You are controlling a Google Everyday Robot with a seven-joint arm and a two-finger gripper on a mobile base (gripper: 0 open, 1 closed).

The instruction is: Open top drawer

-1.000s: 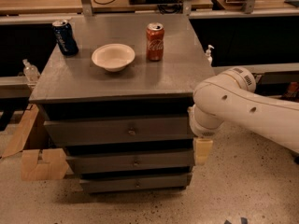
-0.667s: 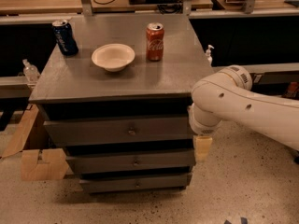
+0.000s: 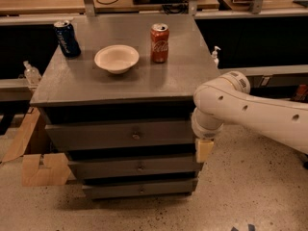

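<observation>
Camera view looks down on the gray desk (image 3: 183,76) from the front, and the white arm (image 3: 260,114) sweeps in from the right edge, bending down at the desk's front right corner. The claw (image 3: 204,150) hangs tan-tipped below the wrist, right at the right end of the top drawer (image 3: 96,136). Open or closed? Cannot tell from here, and whether it touches the drawer front is just as unclear.

That top drawer sits directly under the desk's surface, the widest of three fronts, with a dark gap above it. Its knob (image 3: 136,135) is at the centre of the panel, well left of the claw, and nothing is on it. Below come the middle drawer (image 3: 120,168) and the bottom drawer (image 3: 125,190), each narrower and set further back than the one above, each with its own small knob.

Up on the desk, a blue can (image 3: 66,37) stands at the back left corner, a pale bowl (image 3: 116,58) sits near the middle, and a red can (image 3: 159,43) stands upright just right of the bowl, apart from it. All three are well clear of the arm.

Down on the speckled floor (image 3: 250,191), flattened cardboard (image 3: 41,167) lies against the desk's left side.
</observation>
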